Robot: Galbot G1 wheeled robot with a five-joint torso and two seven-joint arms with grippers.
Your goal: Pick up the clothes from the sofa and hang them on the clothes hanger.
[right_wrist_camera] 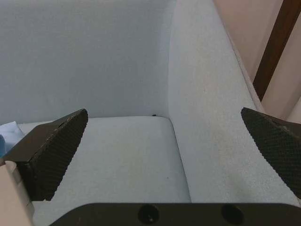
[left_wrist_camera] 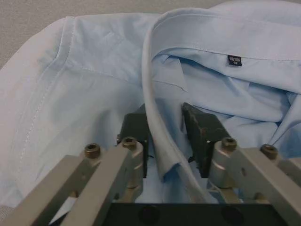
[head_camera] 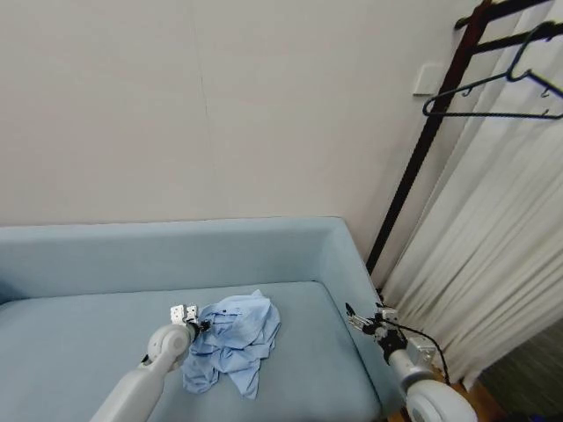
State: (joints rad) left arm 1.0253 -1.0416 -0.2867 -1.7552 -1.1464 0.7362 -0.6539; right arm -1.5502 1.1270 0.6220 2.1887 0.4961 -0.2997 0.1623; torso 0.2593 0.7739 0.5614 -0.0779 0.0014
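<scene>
shirt [head_camera: 236, 334]: light blue, crumpled, on sofa [head_camera: 88, 255] seat | hanger [head_camera: 471, 90]: black, hung on rack [head_camera: 420, 145]

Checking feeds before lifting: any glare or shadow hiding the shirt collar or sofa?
Left wrist view: no glare, soft shadow beside the shirt collar between the pads of the left gripper. Right wrist view: sofa evenly lit past the right gripper. Head view: clothes rack leans, likely lens bend.

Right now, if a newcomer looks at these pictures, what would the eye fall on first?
First the crumpled light blue shirt on the sofa seat, with the left gripper at it, jaws open on either side of the collar. Next the empty black hanger on the dark rack at upper right, and the right gripper by the sofa's right armrest, jaws wide open.
</scene>
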